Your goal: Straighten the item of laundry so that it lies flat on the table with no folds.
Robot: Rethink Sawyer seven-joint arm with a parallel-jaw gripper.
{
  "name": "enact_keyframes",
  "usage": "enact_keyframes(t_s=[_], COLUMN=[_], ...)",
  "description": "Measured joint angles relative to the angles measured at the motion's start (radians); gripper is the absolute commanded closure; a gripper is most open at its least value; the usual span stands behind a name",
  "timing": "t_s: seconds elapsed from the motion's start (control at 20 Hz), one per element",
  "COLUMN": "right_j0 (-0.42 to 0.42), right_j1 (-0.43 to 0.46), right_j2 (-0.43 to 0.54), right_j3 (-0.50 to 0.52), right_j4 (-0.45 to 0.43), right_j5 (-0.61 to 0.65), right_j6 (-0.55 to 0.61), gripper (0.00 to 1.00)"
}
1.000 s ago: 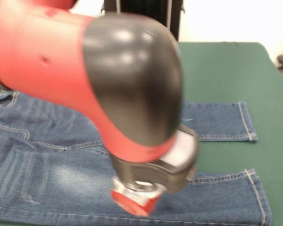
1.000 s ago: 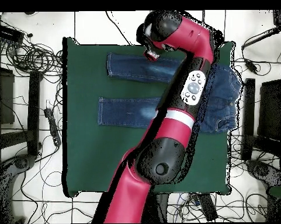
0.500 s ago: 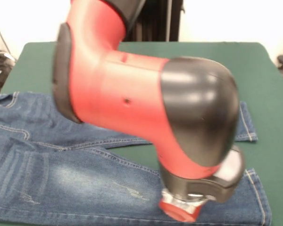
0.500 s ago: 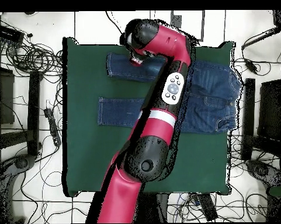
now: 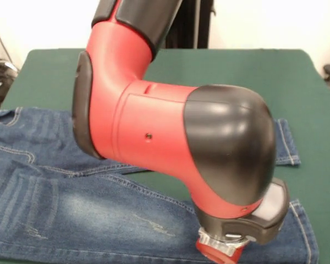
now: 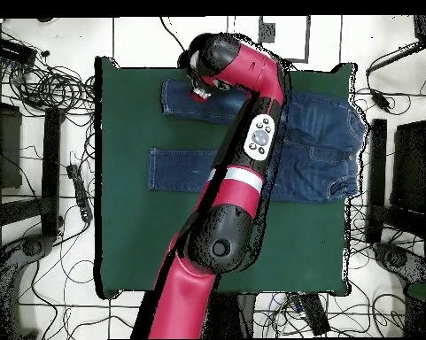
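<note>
The blue denim jeans [image 5: 71, 209] lie spread on the dark green table [image 5: 253, 82]. In the overhead view the jeans [image 6: 313, 150] have the waist at the right and both legs stretched left, apart from each other. My red and black arm fills the front view. My gripper's end [image 5: 223, 252] hangs low over the near leg, close to its cuff. In the overhead view the gripper [image 6: 199, 92] is over the upper leg near its cuff. The arm hides part of both legs and the gripper's underside.
Bare green cloth [image 6: 127, 239] takes up the table's lower half in the overhead view. Tangled cables [image 6: 48, 88] and black stands [image 6: 52, 159] lie on the floor round the table. The jeans' near leg reaches close to the table's front edge in the front view.
The arm has swung along the near leg toward its cuff, right and lower in the front view, left in the overhead view. The jeans have not visibly moved.
</note>
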Motion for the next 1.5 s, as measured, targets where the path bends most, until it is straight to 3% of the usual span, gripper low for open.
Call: enact_keyframes(t_s=[0.4,0.75,1.0,1.3,1.5], right_j0=[-0.033,-0.037,0.01,0.125,0.202], right_j1=[0.019,0.034,0.061,0.107,0.116], right_j2=[-0.132,-0.178,-0.076,0.104,0.193], right_j3=[-0.001,0.005,0.028,0.035,0.036], right_j4=[0.189,0.321,0.415,0.522,0.528], right_j5=[-0.002,-0.046,-0.17,-0.423,-0.48], right_j6=[0.0,0.0,0.0,0.0,0.0], gripper=[1.0,1.0,1.0,1.0,1.0])
